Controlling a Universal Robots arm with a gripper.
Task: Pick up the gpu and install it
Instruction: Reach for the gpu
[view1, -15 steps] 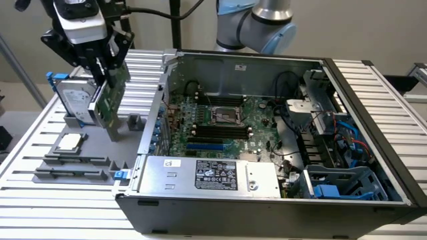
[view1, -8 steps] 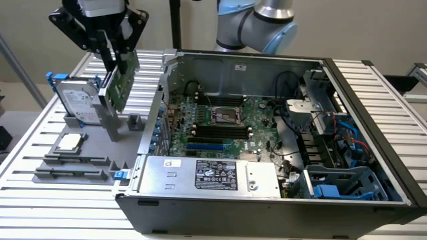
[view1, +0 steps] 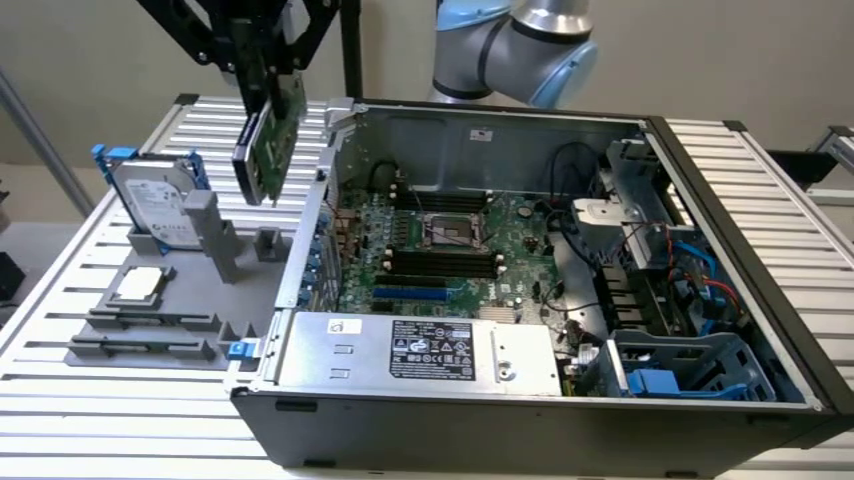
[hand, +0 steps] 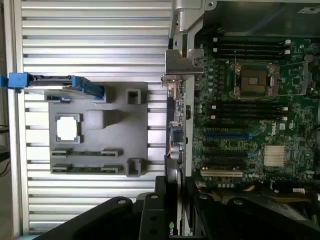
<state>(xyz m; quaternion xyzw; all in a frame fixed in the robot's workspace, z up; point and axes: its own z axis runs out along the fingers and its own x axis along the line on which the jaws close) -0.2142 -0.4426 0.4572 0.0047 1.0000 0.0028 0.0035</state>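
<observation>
One gpu (view1: 271, 135): clamped upright in the hand (view1: 267, 80), hanging beneath it about over the case wall (view1: 320, 230); best carried level, clear of that wall, edge parallel to the motherboard (view1: 521, 250) slots.

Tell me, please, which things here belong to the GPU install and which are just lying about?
Job in hand:
gpu, held aloft in the gripper
motherboard
open computer case

Lying about:
hard drive
processor chip
grey holder
</observation>
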